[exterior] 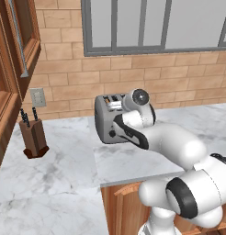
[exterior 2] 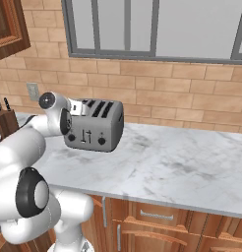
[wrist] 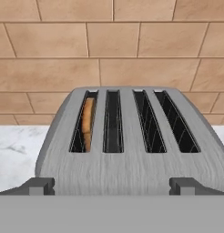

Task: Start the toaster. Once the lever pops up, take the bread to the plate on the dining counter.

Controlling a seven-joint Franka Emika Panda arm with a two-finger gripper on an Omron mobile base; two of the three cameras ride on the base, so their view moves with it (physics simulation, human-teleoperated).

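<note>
My gripper (wrist: 112, 185) stands wide open and holds nothing, its fingertips (wrist: 37, 185) poised just in front of the toaster (wrist: 127, 141). From the hand view I see the bread (wrist: 88, 123) in the toaster's leftmost slot; the right base view shows the toaster's knobs (exterior 2: 101, 141). Open marble counter (exterior 2: 182, 162) lies to the toaster's right.

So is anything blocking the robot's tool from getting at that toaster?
Nothing visible does. The open tool sits right in front of the boxy grey metal toaster, facing its four slots, and the tan slice of bread stands in the leftmost slot.
</note>
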